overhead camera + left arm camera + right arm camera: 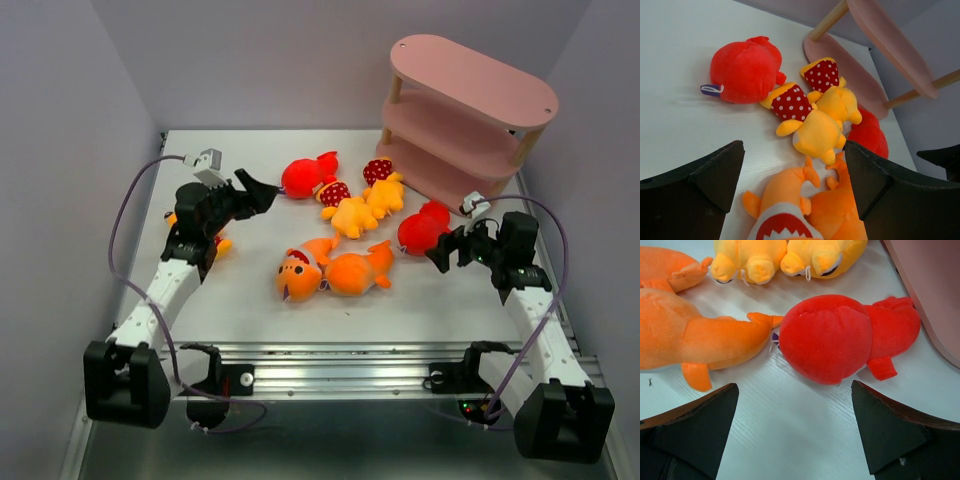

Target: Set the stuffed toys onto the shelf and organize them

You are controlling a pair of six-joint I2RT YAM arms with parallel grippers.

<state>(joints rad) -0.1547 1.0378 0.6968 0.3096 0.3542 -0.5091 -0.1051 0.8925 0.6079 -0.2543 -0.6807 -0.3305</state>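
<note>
Stuffed toys lie in a cluster mid-table. One red shark [305, 177] [742, 70] lies at the back, just right of my open, empty left gripper [262, 192] [794, 175]. Two yellow figures [350, 213] [817, 132] with red dotted parts lie beside it. Two orange sharks [300, 275] [782, 200] rest nearer the front. A second red shark [424, 229] [830, 337] lies directly ahead of my open right gripper [445, 250] [795, 425], apart from its fingers. The pink shelf [470, 110] [935, 285] stands at the back right with nothing visible on its boards.
Another small yellow-orange plush [218, 243] peeks out from under my left arm at the table's left side. Purple-grey walls enclose the table on the left, back and right. A metal rail [340, 375] runs along the near edge between the arm bases.
</note>
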